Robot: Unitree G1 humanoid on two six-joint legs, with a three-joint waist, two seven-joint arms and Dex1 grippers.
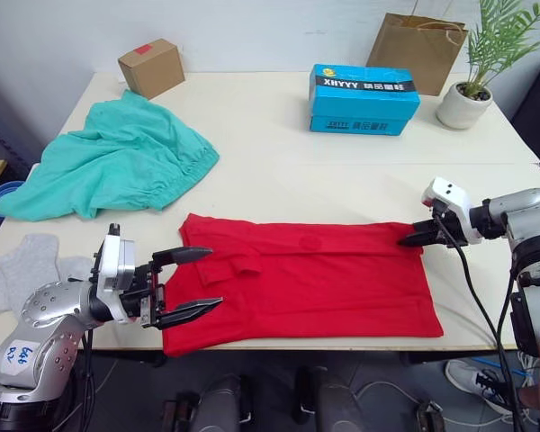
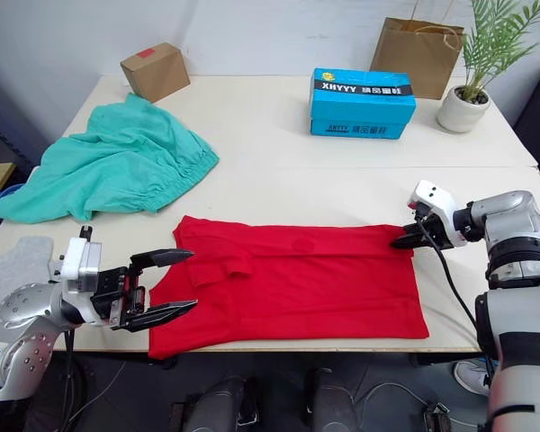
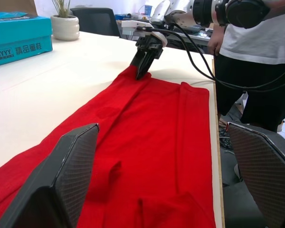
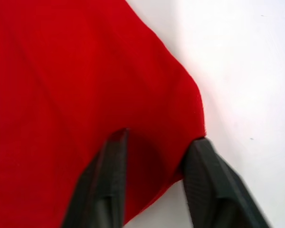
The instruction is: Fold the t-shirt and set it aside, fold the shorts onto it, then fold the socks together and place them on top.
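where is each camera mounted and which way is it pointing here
Left and right eye views: on the head, looking down over the table; both arms show.
Left wrist view: along the open left hand across the bright red cotton t-shirt towards the right hand.
Right wrist view: down its own fingers onto a red corner.
All share the t-shirt.

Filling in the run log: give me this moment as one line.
stage: t-shirt fold | t-shirt: flat on table | left gripper: open at its left end | right gripper: on far right corner | shorts, socks: untouched
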